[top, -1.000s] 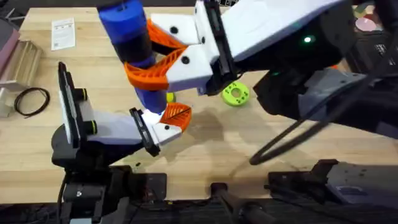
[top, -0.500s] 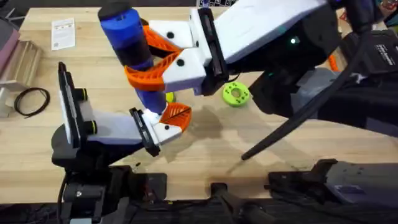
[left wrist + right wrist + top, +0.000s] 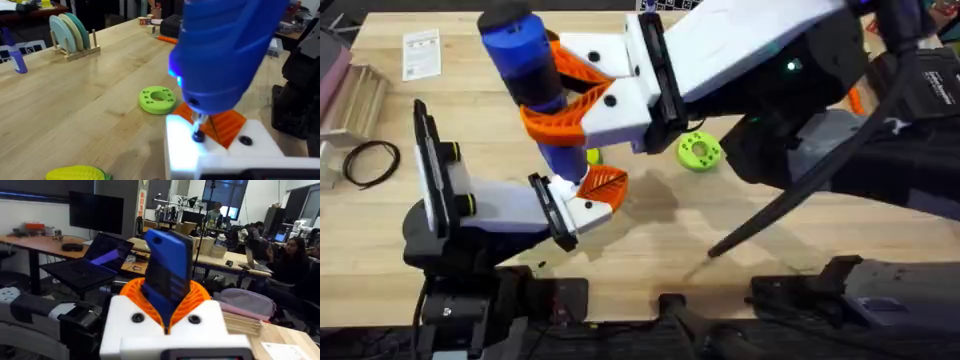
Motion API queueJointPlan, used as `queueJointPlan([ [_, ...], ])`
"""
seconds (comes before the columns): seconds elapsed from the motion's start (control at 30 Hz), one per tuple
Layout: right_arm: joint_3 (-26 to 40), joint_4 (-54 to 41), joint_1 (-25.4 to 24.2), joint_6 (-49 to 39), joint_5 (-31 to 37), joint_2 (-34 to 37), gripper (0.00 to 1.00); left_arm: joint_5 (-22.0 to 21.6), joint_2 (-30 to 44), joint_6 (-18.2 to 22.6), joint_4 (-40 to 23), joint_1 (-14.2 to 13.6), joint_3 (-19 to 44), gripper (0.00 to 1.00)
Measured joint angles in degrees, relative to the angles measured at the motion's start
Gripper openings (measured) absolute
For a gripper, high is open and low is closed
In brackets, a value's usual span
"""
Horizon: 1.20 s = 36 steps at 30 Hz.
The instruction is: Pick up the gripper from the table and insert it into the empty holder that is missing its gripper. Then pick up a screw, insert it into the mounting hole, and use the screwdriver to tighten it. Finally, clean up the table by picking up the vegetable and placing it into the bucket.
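**driver has stopped shifting and sits on the screw**

a second ago the right arm was still adjusting and the top of the screwdriver stood a little differently. over the last half second nothing has moved, so you are now lined up, not approaching.

the right gripper is clenched around the blue body of the screwdriver, with an orange pad on each side of it. the right wrist view confirms the grip.

the driver leans down toward the holder, the white block at the end of the left arm. the orange fingertip is already seated on the holder.

in the left wrist view the dark metal tip comes straight down onto the screw, which stands in the holder's top face just beside the orange fingertip. a blue glow on the driver body lights the white plastic below it. that suggests the tool is powered, but you cannot see whether the screw is turning or how deep it sits.

the left gripper is clenched.

my reading is that insertion is done and tightening is the step in hand. hold the driver's lean steady, because a sideways drift could slip the tip off the screw head.

the corn lies on the desk just beyond the holder, with a green disc farther off to the holder's side. cleanup is not yet begun.
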Motion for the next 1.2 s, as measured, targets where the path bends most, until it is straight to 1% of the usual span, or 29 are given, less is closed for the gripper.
queueJointPlan([
  [0.33, 0.0, 0.0, 0.9, -0.2, 0.0, 0.0, 0.021, 0.0, 0.0, 0.0, 0.0, 0.0, 0.0, 0.006],
  [0.87, 0.0, 0.0, 0.9, -0.4, 0.0, 0.0, 0.021, 0.0, 0.0, 0.0, 0.0, 0.0, 0.0, 0.006],
  [1.2, 0.0, -1.8, 0.9, -1.0, 0.1, 0.0, 0.021, 0.0, 0.0, 0.0, 0.0, 0.0, 0.0, 0.006],
])
